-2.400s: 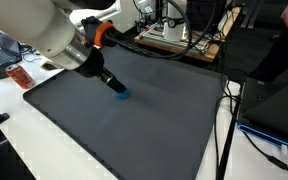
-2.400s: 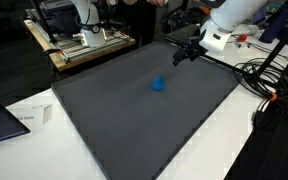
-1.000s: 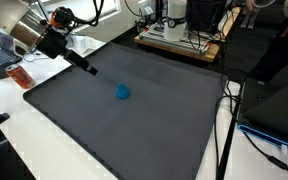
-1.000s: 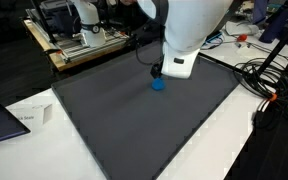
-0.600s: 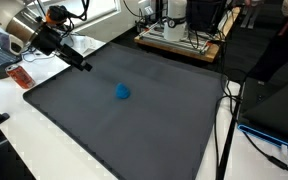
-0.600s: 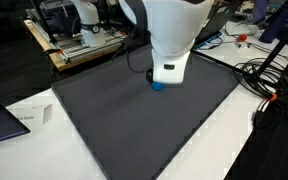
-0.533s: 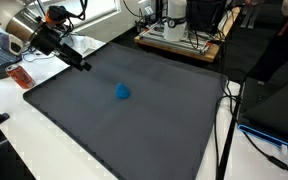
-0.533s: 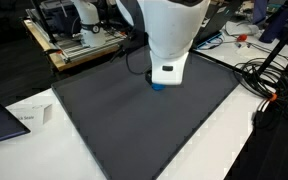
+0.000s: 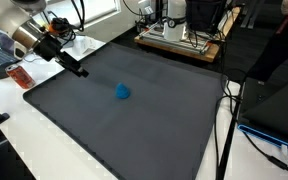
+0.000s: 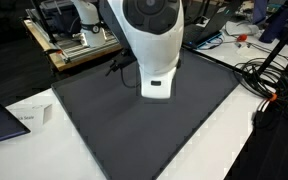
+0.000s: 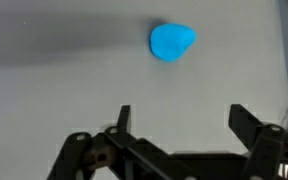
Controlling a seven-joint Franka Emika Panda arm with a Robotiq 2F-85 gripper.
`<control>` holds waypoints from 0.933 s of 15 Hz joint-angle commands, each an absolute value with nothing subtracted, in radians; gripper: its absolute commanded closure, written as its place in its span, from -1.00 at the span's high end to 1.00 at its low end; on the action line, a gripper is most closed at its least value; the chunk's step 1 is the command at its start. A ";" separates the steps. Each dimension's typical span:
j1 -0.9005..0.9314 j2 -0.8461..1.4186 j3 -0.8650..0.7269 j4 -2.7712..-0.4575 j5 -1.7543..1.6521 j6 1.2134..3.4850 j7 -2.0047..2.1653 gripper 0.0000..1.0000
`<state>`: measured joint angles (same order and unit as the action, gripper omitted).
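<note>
Jaws wide, nothing between them: your gripper (image 11: 181, 115) hangs over the grey mat (image 11: 44, 90). Blue lump (image 11: 172, 42) lies on the mat, apart from your fingertips. Wrist view: its long axis runs crosswise, narrower end pointing right.

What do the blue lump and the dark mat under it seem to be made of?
The blue lump looks like soft plastic, foam or putty: even matte colour, rounded uneven outline, no glints; too small to be sure. The dark mat is probably a rubber or foam sheet: flat charcoal surface, dull finish, straight cut edges.
</note>
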<state>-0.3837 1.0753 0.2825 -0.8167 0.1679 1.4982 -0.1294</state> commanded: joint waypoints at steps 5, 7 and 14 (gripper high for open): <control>-0.449 0.822 0.283 -1.220 0.177 1.691 -0.189 1.00; -0.468 0.769 0.286 -1.303 0.185 1.735 -0.208 1.00; -0.422 0.570 0.122 -1.603 0.378 1.894 -0.381 1.00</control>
